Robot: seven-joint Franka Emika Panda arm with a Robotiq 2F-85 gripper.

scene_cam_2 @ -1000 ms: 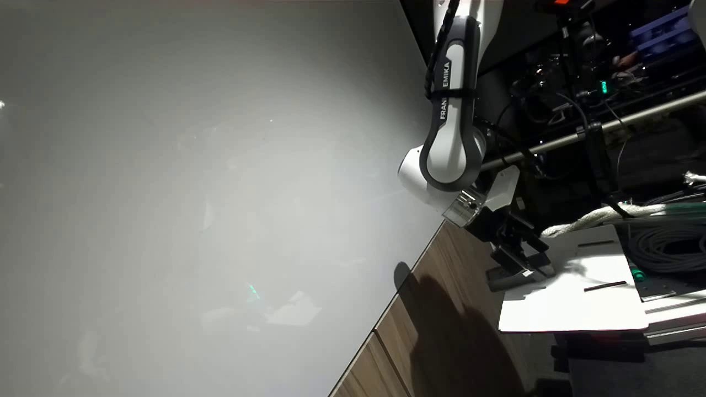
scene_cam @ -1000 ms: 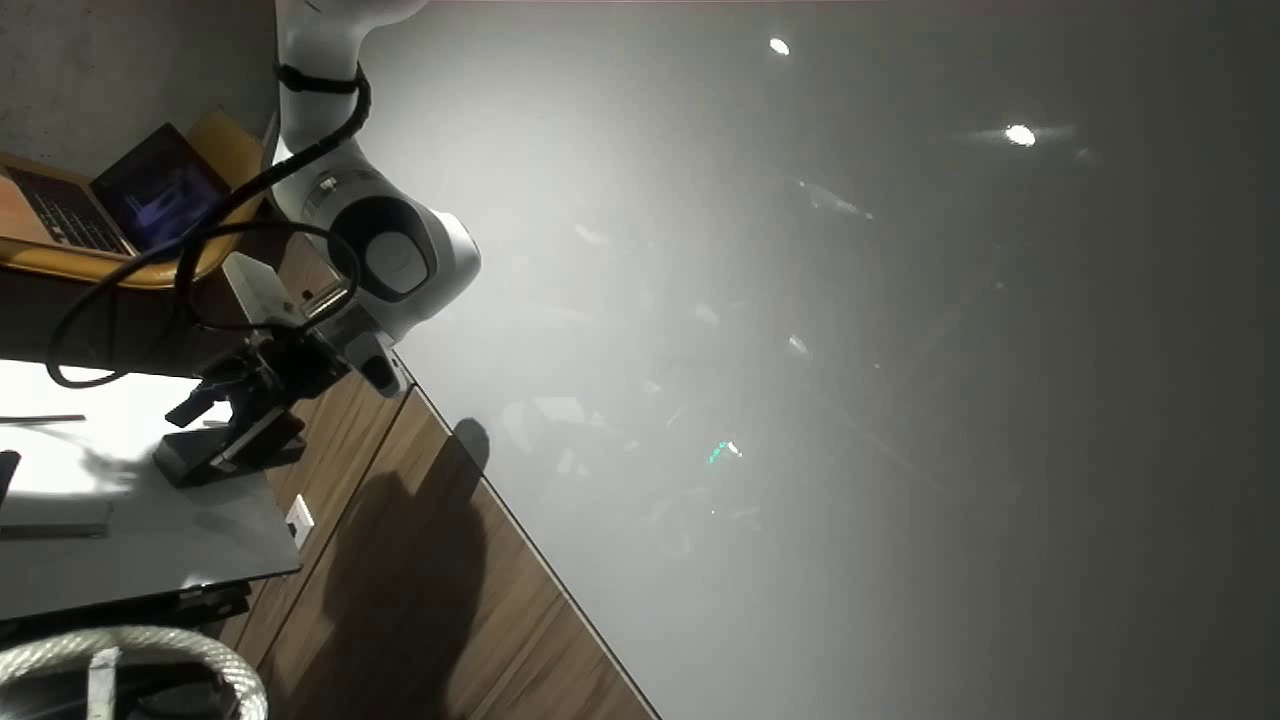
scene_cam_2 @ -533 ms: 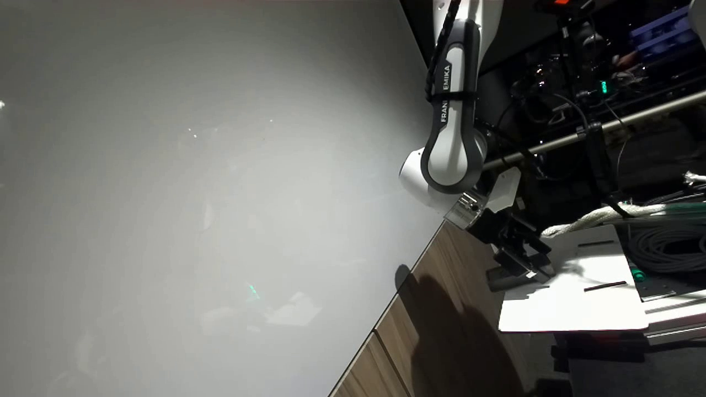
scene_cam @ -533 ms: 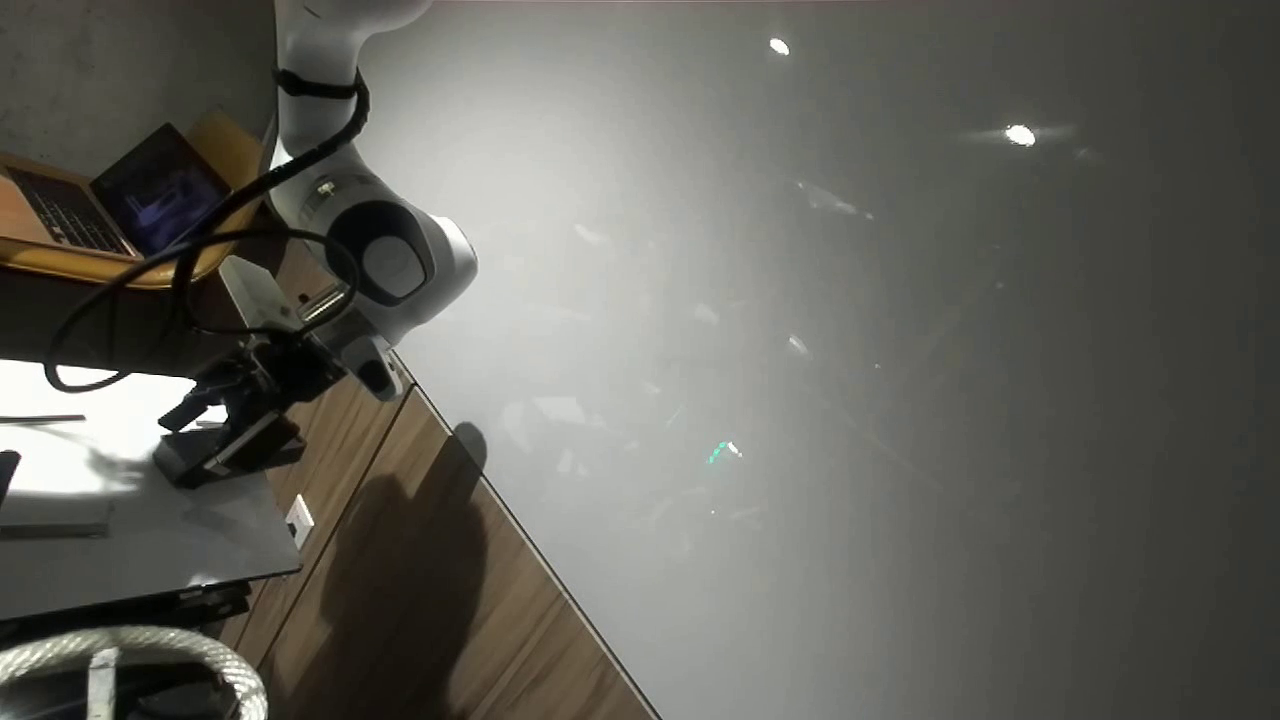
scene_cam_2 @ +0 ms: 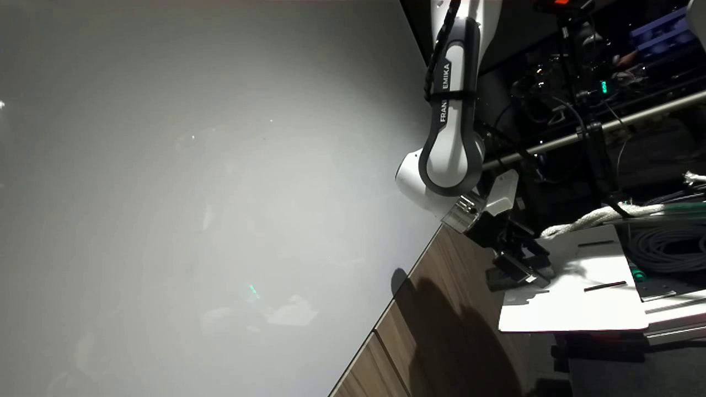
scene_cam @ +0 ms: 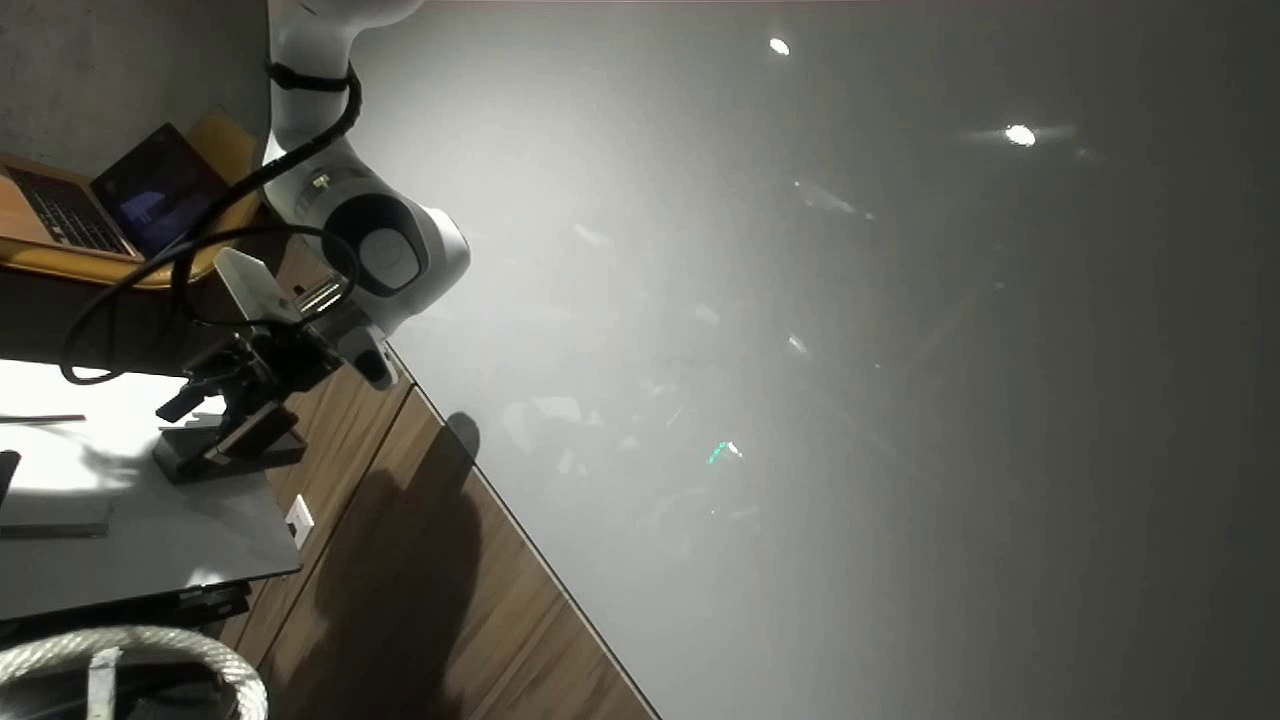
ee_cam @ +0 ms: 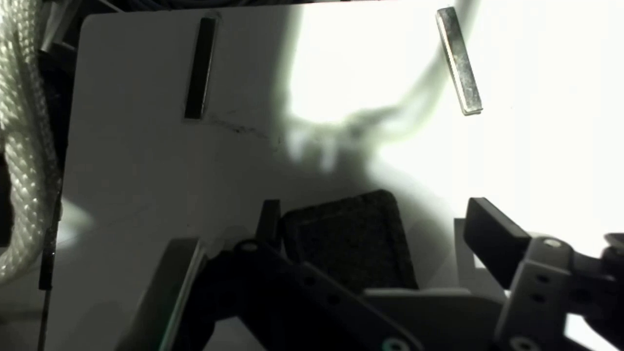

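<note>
Currently the gripper (ee_cam: 374, 212) stands spread, a dark, fuzzy block (ee_cam: 343, 241) between its fingers (ee_cam: 492, 239) in the wrist view. The block lies by the edge of the white board (ee_cam: 146, 161) nearest the wood panelling (scene_cam_2: 459, 256). The arm (scene_cam_2: 448, 157) reads "FRAN" and "EMIKA".

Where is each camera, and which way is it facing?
In an exterior view, standing apart, facing the robot's arm and claw, plus a laptop.
In an exterior view, also standing apart, facing the same arm and claw, plus coiled cable.
In the wrist view, carried on the arm, facing past the claw onto a dark block and white panel.
Both exterior views share the arm, claw, grey surface and wood panels.
</note>
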